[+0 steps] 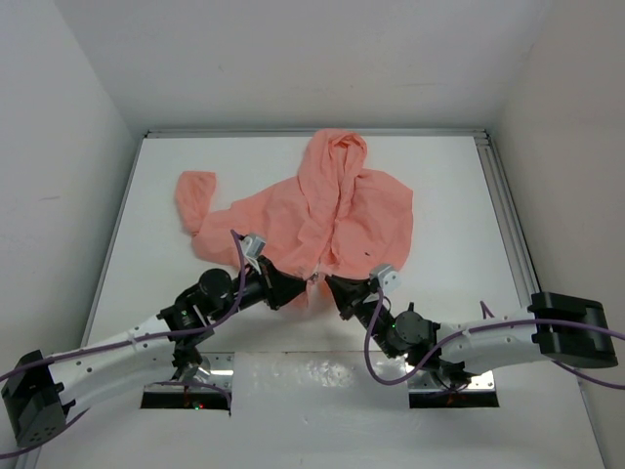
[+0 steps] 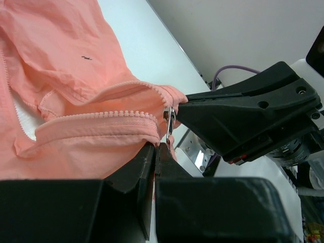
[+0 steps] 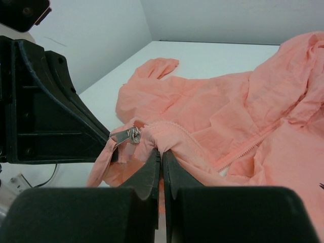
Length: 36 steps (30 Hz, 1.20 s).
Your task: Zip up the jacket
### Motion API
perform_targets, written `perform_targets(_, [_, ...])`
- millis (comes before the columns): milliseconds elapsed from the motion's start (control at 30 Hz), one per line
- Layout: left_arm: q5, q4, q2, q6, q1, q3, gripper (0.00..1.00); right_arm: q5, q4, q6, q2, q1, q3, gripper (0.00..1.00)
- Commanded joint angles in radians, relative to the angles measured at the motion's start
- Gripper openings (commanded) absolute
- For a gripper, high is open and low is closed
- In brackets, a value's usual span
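The salmon-pink hooded jacket (image 1: 332, 210) lies spread on the white table, hood at the far side, one sleeve out to the left. Its front zipper is open. My left gripper (image 1: 298, 283) is shut on the jacket's bottom hem by the zipper; in the left wrist view my left gripper (image 2: 157, 147) pinches fabric just below the silver zipper slider (image 2: 169, 121). My right gripper (image 1: 334, 286) is shut on the opposite hem edge; in the right wrist view my right gripper (image 3: 161, 153) clamps the pink fabric beside the slider (image 3: 129, 135). A tiny dark mark (image 1: 367, 255) sits on the right panel.
White walls enclose the table (image 1: 439, 176) on three sides. A metal rail (image 1: 503, 210) runs along the right edge. The two grippers sit almost tip to tip at the hem near the front of the table.
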State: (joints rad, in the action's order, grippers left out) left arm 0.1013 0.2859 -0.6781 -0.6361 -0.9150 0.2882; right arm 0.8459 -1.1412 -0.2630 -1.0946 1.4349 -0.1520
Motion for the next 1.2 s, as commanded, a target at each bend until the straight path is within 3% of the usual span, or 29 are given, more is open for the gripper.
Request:
perform_targets(0, [-0.006,0.015,-0.003,0.013,0.002,0.046,0.0,0.024,-0.019,0.015,0.013,-0.002,-0.012,0.0])
perform_targets(600, [-0.008,-0.005,-0.009,0.021,0.002,0.06,0.0,0.024,0.034,0.021,-0.019,-0.002,-0.032,0.0])
perform_targets(867, [0.021,0.009,-0.017,0.009,0.002,0.072,0.0,-0.002,-0.018,0.034,-0.1,-0.002,-0.064,0.0])
perform_targets(1033, [0.098,0.107,-0.105,-0.039,0.001,0.048,0.0,-0.039,-0.071,0.048,-0.151,-0.002,-0.098,0.0])
perform_targets(1167, [0.138,0.09,-0.179,-0.033,0.001,0.06,0.0,-0.041,-0.113,0.087,-0.185,-0.002,-0.13,0.0])
